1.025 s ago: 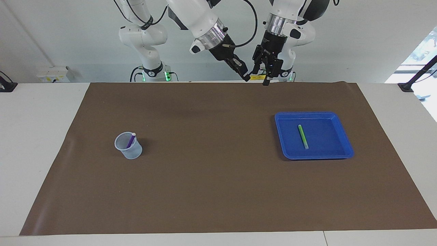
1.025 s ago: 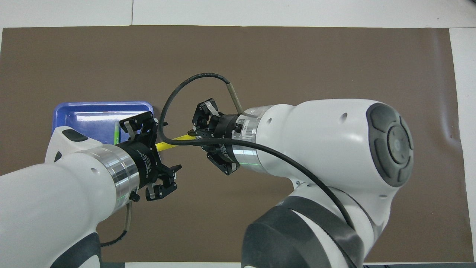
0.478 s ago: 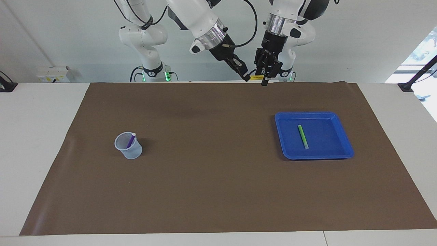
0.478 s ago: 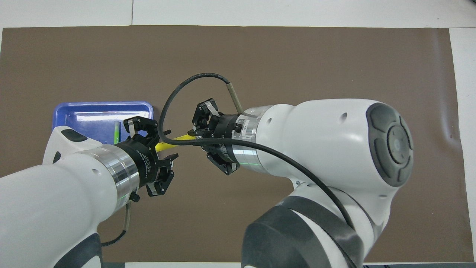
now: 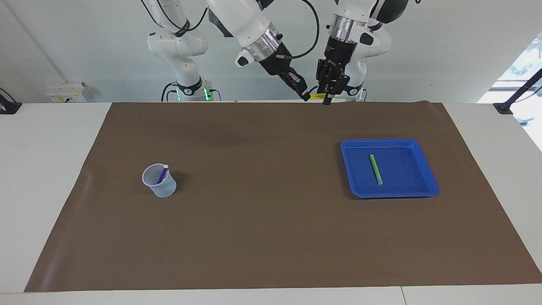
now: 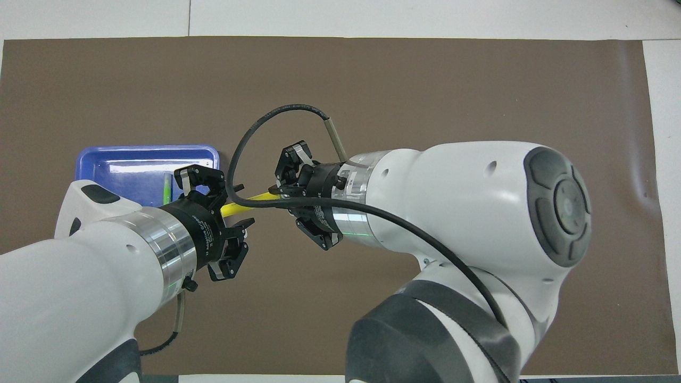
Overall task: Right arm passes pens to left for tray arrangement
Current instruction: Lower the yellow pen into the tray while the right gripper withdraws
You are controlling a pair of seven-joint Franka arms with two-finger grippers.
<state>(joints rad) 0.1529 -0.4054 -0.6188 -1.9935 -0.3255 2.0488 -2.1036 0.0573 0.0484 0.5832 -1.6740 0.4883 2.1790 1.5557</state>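
Note:
A yellow pen (image 6: pixel 250 201) hangs in the air between both grippers, over the middle part of the mat. My right gripper (image 5: pixel 305 96) (image 6: pixel 274 191) is shut on one end of it. My left gripper (image 5: pixel 327 101) (image 6: pixel 242 205) is closing its fingers on the other end. The blue tray (image 5: pixel 406 178) (image 6: pixel 133 159) lies toward the left arm's end of the table with a green pen (image 5: pixel 375 169) (image 6: pixel 167 186) lying in it. A purple pen (image 5: pixel 162 174) stands in a clear cup (image 5: pixel 160 186) toward the right arm's end.
A brown mat (image 5: pixel 271 220) covers most of the white table. A black cable (image 6: pixel 250 133) loops from the right wrist above the handover spot. The arms hide the cup in the overhead view.
My left gripper's fingers are closing in from wide open onto the yellow pen, and its wrist has shifted slightly. The right gripper has held still with the pen.

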